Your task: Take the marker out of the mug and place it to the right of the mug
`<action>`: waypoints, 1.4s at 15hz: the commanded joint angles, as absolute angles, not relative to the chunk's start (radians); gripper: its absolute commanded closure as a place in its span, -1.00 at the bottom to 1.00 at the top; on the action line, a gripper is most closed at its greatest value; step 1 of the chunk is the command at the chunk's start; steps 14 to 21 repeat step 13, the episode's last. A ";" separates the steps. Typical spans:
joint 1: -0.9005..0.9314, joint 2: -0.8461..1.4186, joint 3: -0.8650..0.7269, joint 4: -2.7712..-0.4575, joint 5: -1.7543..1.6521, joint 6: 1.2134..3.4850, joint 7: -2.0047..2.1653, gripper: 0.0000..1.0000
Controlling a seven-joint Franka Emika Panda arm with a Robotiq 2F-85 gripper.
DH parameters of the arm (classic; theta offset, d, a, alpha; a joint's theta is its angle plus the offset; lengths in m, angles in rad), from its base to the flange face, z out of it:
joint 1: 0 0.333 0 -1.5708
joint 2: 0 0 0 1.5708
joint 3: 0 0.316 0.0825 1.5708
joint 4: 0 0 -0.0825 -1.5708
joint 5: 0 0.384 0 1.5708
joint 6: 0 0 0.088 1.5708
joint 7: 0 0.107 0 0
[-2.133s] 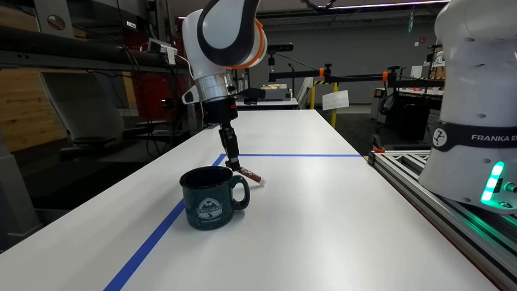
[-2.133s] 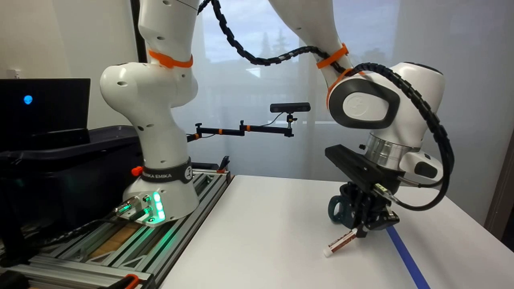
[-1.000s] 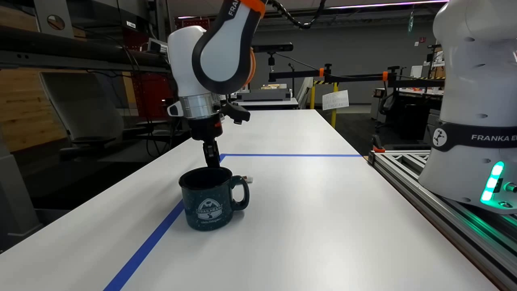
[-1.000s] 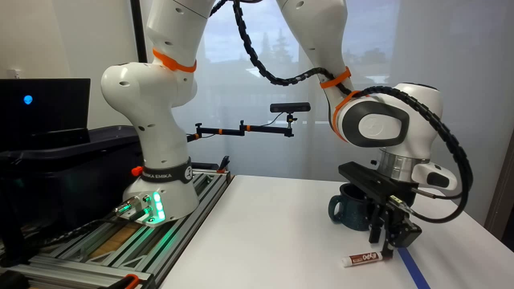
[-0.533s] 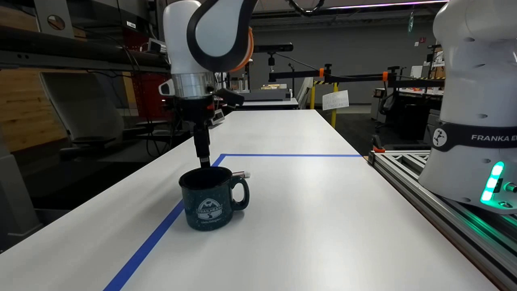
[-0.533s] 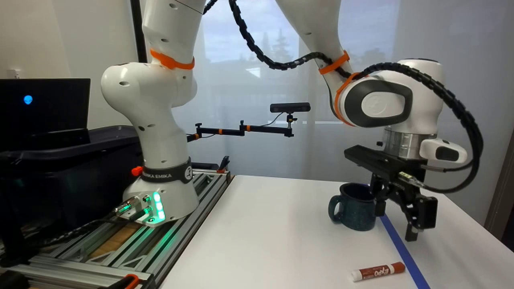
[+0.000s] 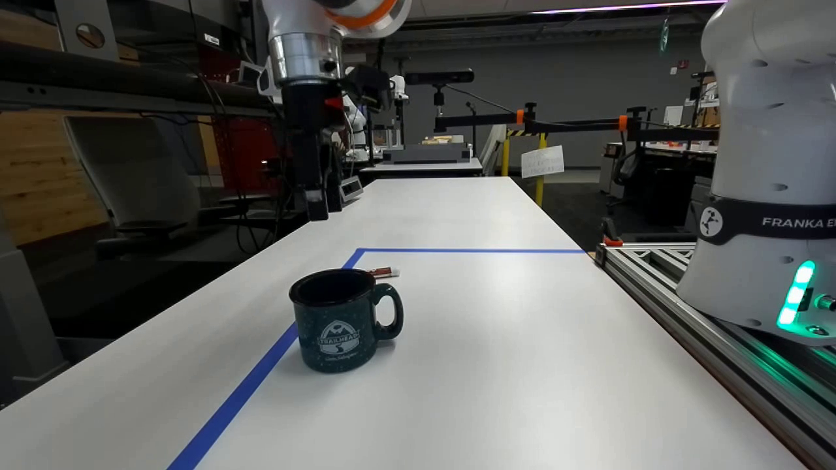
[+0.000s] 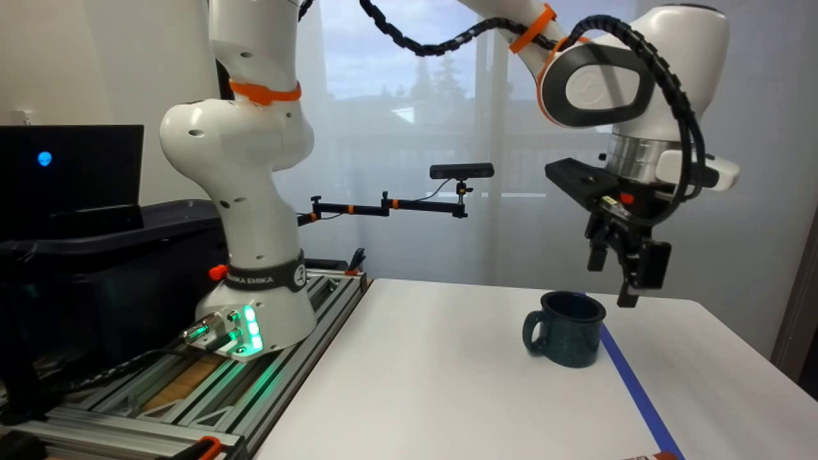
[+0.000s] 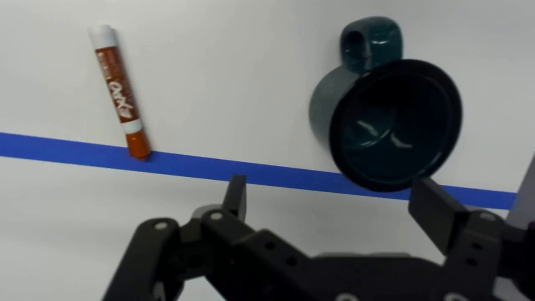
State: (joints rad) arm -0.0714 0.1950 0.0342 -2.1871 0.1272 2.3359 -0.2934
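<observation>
Arm (image 8: 700, 51) arched high; in an exterior view it climbs from its base (image 8: 281, 319), leaves through the top of the frame and comes back down at the right, the last section near vertical, silver collar (image 8: 632, 156) above the gripper (image 8: 611, 282); black cable (image 8: 668, 83) looping down alongside; gripper hangs in the air pointing downward, higher than the rim of the mug (image 8: 569, 338) and apart from it, over on the side away from the handle; fingers (image 9: 235, 196) spread, a broad gap between the pads (image 9: 434, 211), white table (image 8: 434, 383) and blue tape (image 9: 271, 175) showing through in the wrist view; mug upright on the table in both exterior views, handle turned toward the arm's base, tape passing along the side opposite the handle and partly hidden by the mug; marker (image 9: 119, 92) lying flat on the table, well apart from the mug, its reddish cap end on the tape and its white end off it; in an exterior view the mug hides part of the marker (image 7: 384, 272); in an exterior view only a piece of the marker (image 8: 666, 455) shows, at the bottom edge of the frame.
</observation>
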 commanded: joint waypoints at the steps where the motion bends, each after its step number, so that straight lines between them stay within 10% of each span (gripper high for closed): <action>1: -0.065 0.173 0.026 -2.186 0.159 2.299 -0.283 -1.00; 21: -0.064 0.130 0.019 -2.201 0.185 2.253 -0.255 -1.00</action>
